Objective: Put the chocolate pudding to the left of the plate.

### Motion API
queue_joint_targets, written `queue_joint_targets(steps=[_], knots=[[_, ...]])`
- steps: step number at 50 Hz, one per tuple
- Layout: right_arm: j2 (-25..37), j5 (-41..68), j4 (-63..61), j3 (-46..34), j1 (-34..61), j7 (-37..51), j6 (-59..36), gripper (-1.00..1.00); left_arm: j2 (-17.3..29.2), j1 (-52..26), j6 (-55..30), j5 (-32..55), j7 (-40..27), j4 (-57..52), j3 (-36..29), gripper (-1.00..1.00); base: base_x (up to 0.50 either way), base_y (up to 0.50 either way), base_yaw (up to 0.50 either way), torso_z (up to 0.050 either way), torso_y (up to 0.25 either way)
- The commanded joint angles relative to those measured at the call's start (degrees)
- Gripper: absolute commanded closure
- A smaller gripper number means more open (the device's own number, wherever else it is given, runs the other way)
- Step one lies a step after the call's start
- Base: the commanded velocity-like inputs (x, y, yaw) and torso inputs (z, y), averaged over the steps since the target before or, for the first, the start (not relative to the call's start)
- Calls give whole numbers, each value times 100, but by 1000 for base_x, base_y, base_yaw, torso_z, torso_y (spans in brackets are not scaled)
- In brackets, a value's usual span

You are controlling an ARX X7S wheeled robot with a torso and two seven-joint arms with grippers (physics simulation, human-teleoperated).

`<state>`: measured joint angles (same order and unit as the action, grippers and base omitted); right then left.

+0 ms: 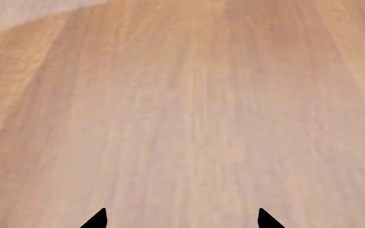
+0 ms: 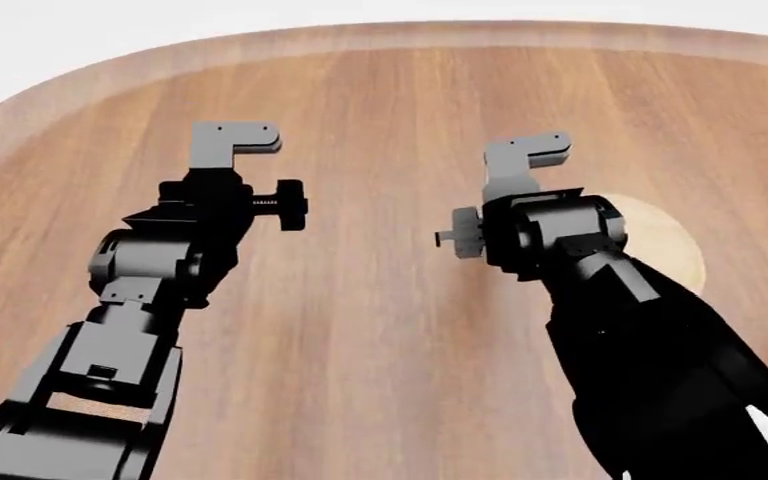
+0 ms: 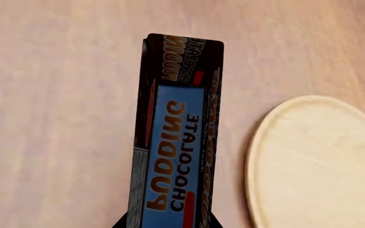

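step: setting down | right gripper [image 3: 165, 224] pinches chocolate pudding [image 3: 176, 137], carton just left of plate [image 3: 315, 161], apart | left gripper [image 1: 181, 221] spread, idle over table [image 1: 182, 104] | we lower straight, release once seated, keep clear of rim

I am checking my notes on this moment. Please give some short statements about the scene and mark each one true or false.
1. The chocolate pudding sits between the right gripper's fingertips. True.
2. The carton lies on top of the plate. False: it is beside the plate, apart from its rim.
3. The left gripper holds a mug. False: its fingertips are apart, with only bare wooden table between them.
4. The plate is bare. True, for the part that shows.
5. In the head view the right arm covers part of the plate. True.
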<state>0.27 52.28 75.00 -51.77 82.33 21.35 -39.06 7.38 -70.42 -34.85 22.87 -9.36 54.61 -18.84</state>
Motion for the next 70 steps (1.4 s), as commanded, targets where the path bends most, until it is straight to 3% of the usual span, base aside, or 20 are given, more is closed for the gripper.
queue_joint_targets(steps=[1,26,34,70], knots=[[19,-1317,-5,1009,58,-462,-132,100,69,40,-203,90,-55,-306,31,-100,0,0,0,0,0],[-4,-3480,-6,2893,31,-1175,-319,100,47,-55,-259,95,-107,-221,-36,-100,0,0,0,0,-29],[-14,-3623,-6,3010,28,-1189,-333,100,46,-85,-269,116,-94,-150,-37,-100,-1,0,0,0,-243],[-17,-4172,-4,3543,-70,-1304,-488,100,72,-107,-339,238,-70,-129,-31,-100,0,0,0,0,0]])
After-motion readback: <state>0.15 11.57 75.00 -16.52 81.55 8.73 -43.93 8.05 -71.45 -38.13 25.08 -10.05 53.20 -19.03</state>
